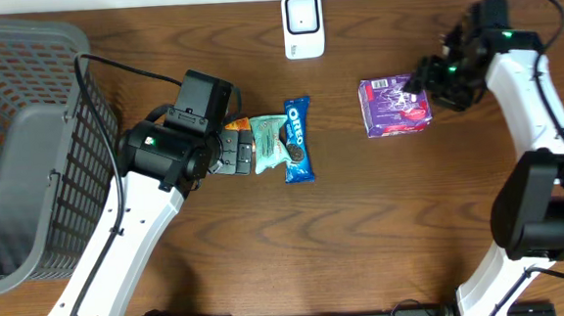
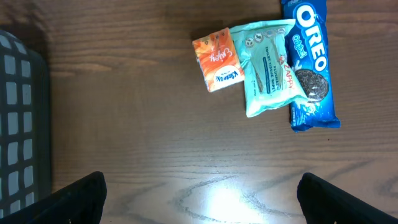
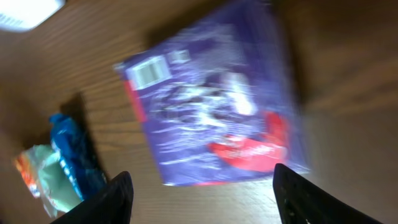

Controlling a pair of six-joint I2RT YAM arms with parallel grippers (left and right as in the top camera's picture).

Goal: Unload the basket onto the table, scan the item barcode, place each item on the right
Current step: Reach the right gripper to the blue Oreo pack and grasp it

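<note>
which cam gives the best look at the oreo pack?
Left wrist: the Oreo pack is large and sharp, logo readable, top edge cropped. Overhead shows it whole but small. Right wrist shows only a blurred blue strip.

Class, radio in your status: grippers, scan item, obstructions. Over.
Left gripper open, empty, over the snack packs. Right gripper open at the purple pack, which lies on the table. Nothing between it and the scanner.

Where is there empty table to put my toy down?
Bare wood lies between the Oreo pack and the purple box, and across the front below both. Crowded where the wipes and Oreo pack bunch beside the left gripper.
</note>
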